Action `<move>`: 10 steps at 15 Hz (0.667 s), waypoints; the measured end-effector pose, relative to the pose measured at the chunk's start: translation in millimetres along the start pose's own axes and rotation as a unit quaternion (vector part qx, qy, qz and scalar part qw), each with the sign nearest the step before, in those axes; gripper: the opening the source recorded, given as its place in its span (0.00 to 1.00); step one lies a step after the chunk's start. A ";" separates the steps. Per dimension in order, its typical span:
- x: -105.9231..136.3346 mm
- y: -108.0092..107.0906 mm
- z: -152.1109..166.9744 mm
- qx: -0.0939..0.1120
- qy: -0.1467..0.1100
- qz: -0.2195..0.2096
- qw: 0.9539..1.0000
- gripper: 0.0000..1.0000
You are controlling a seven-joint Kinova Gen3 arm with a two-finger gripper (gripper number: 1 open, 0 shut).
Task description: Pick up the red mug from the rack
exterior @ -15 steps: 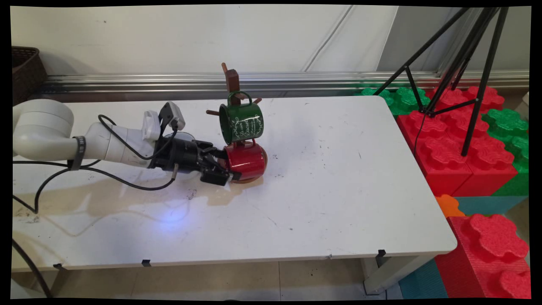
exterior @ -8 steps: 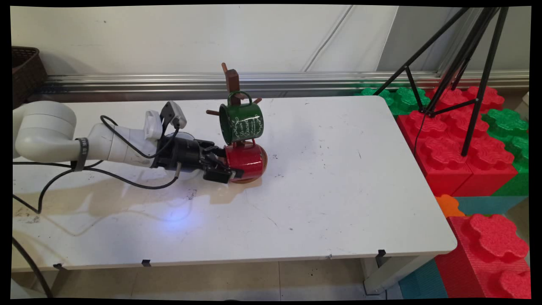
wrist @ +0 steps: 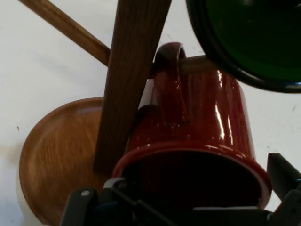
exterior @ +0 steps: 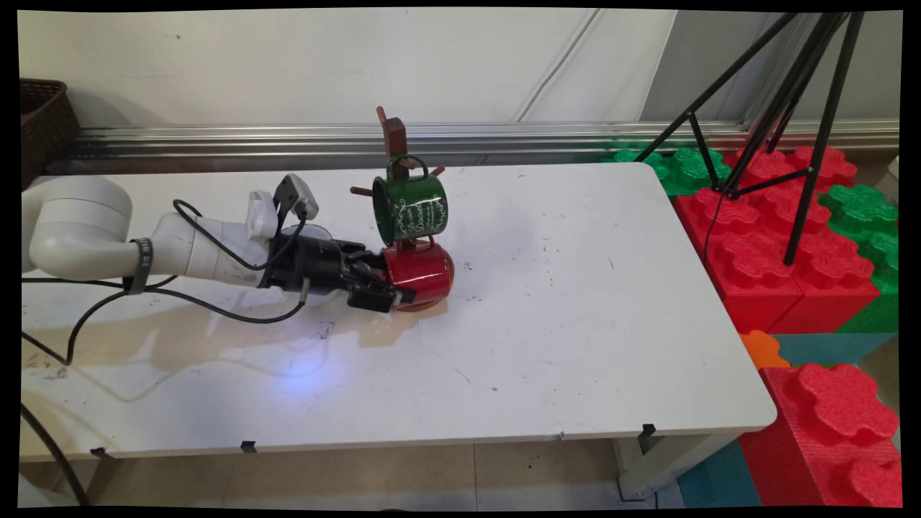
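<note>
The tool (exterior: 389,288) is open at the rim of the red mug (exterior: 419,271), one finger seemingly inside its mouth. The mug lies sideways with its handle hooked over a low peg of the wooden mug tree (exterior: 393,138), just above the round base (wrist: 56,155). A green mug (exterior: 410,206) hangs directly above, on an upper peg of the tree.

Our arm (exterior: 194,248) reaches low and nearly level from the table's left edge, gripper (exterior: 385,284) open at the red mug's (exterior: 421,272) rim.
</note>
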 end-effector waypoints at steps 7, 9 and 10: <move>-2.5 0.1 -2.9 -0.001 -0.002 -0.005 1.000 1.00; -3.1 0.1 -4.0 -0.002 -0.003 -0.005 1.000 1.00; -3.4 0.2 -4.3 -0.002 -0.003 -0.005 1.000 1.00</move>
